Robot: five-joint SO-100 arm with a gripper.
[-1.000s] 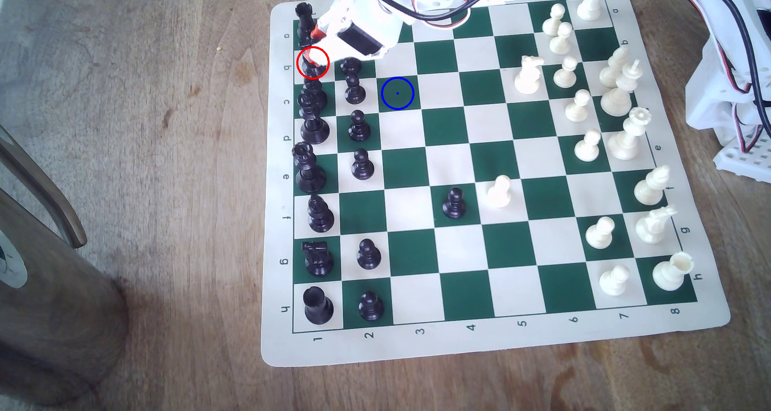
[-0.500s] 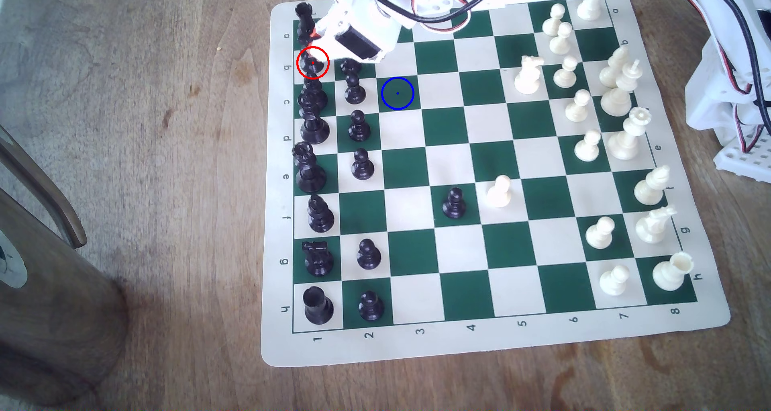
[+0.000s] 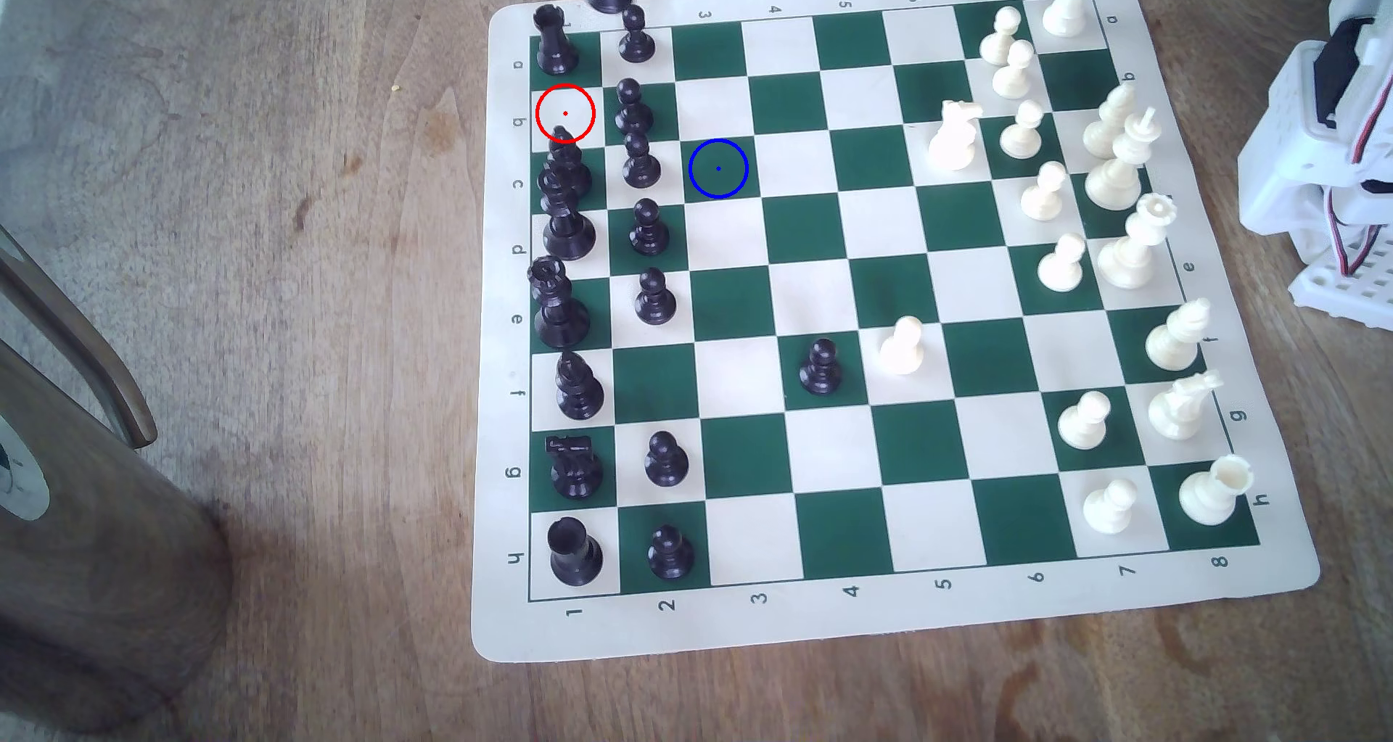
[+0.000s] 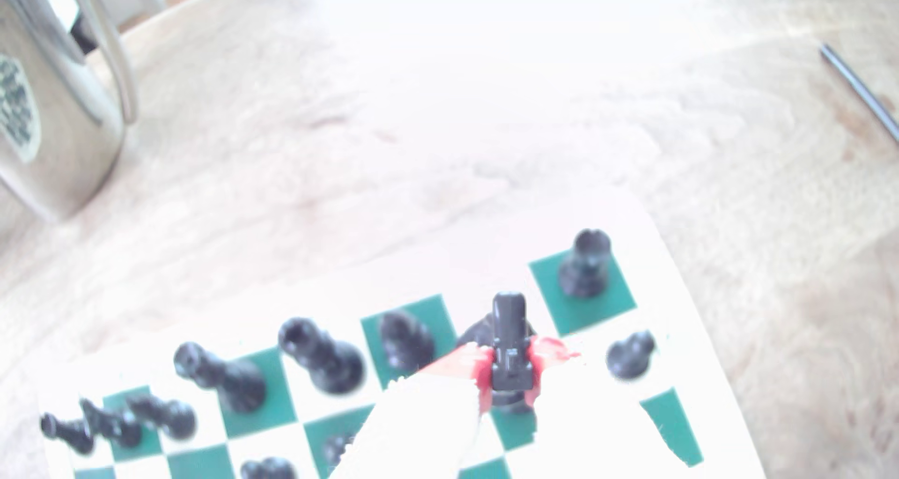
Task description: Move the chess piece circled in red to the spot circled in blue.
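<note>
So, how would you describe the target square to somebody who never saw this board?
On the chess mat, look near the exterior view's upper middle. The spot is the empty dark green square right of the row-c black pawn. Only it carries a blue ring and centre dot.

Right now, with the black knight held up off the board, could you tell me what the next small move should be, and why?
Probably carry the black knight sideways over the black pawns toward the blue-ringed green square, staying high. The gripper is shut on it, the red-ringed square is vacated, and the blue-ringed square lies bare just beyond those pawns, so lowering early could knock them.
</note>
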